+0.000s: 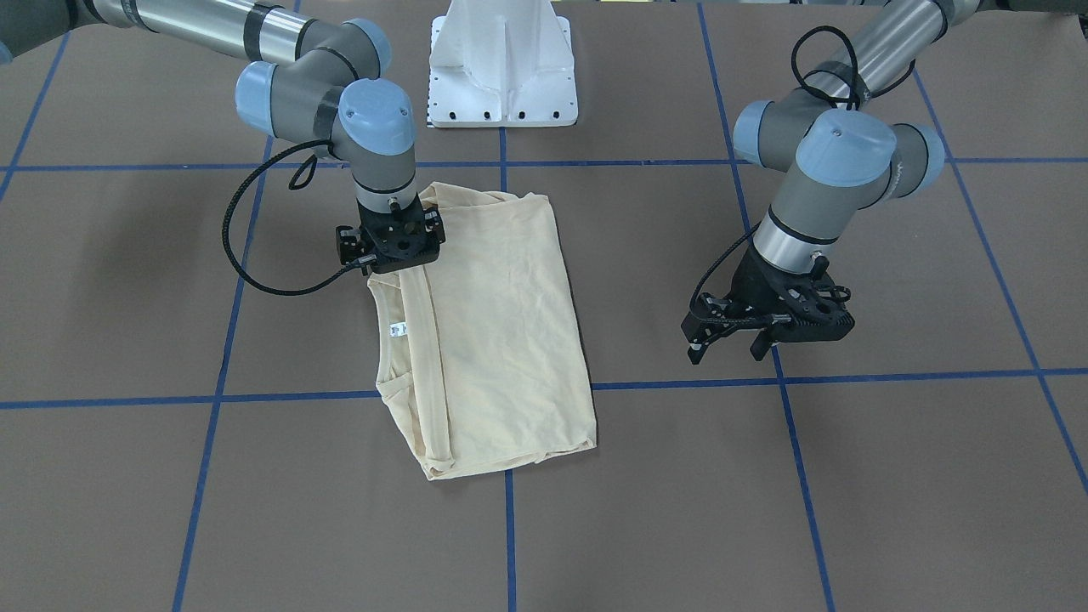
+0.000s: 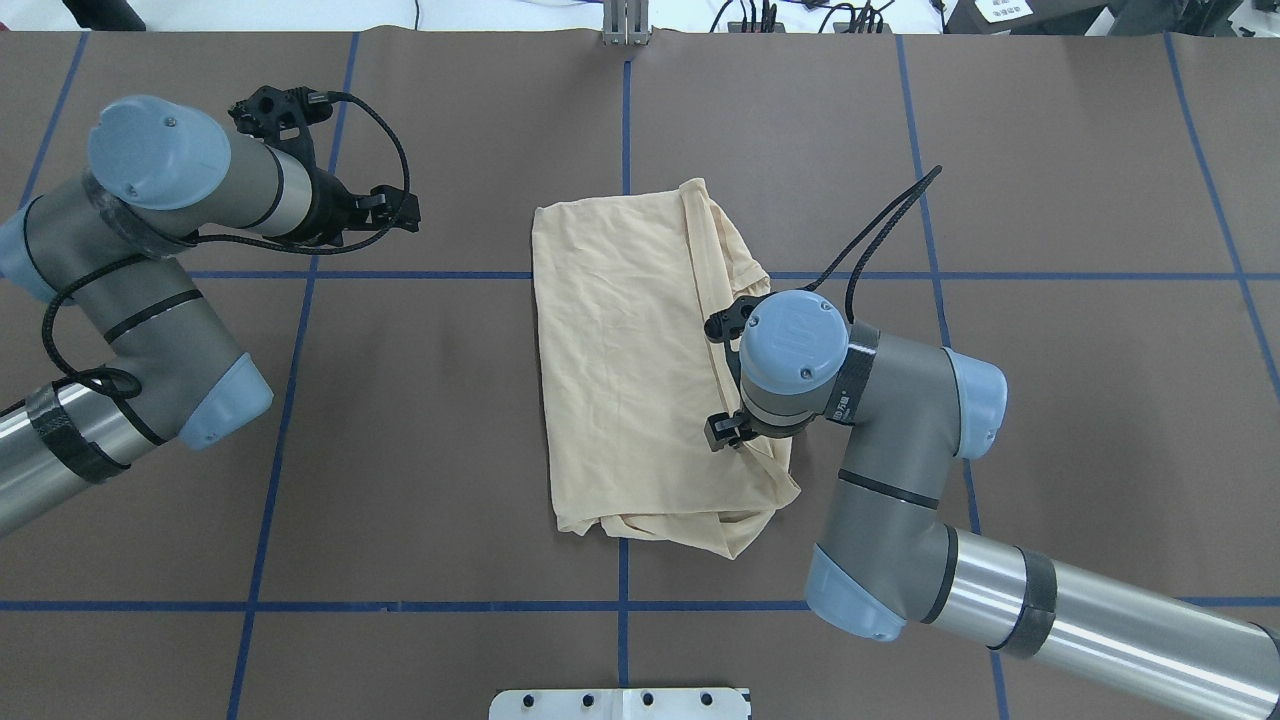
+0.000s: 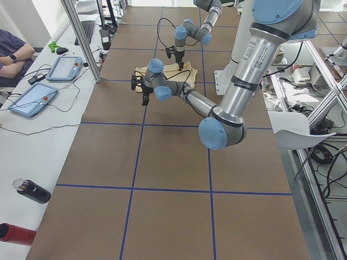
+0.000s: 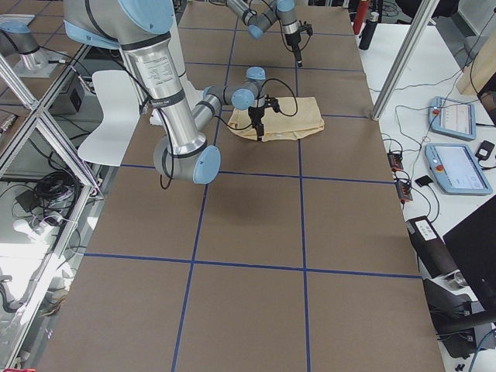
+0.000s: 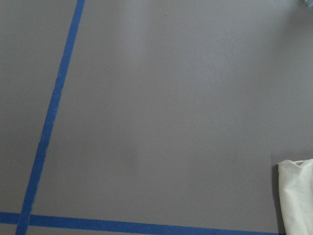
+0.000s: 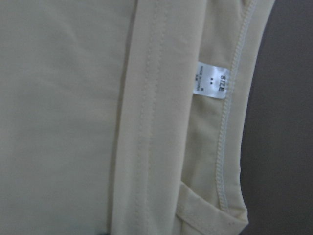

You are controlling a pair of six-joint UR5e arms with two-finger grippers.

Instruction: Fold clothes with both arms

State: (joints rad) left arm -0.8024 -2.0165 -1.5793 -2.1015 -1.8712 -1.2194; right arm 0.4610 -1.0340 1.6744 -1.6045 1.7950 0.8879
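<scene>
Nearest the robot's white pedestal base (image 2: 620,703), the right arm (image 2: 900,420) reaches in over the brown counter (image 2: 400,450). Its right hand (image 1: 398,255) points straight down at the neckline side of the shirt (image 2: 620,370). Its fingers are hidden under the wrist, so I cannot tell whether they are spread or pinched. The pale cream-yellow shirt lies mid-counter, folded into a rough rectangle over a crossing of blue tape lines (image 2: 620,120), with 1 small white neck label (image 6: 211,80) showing inside the collar. Farther out, the left hand (image 1: 728,342) hangs tilted above bare counter, well apart from the shirt, its 2 fingers spread and holding nothing.
</scene>
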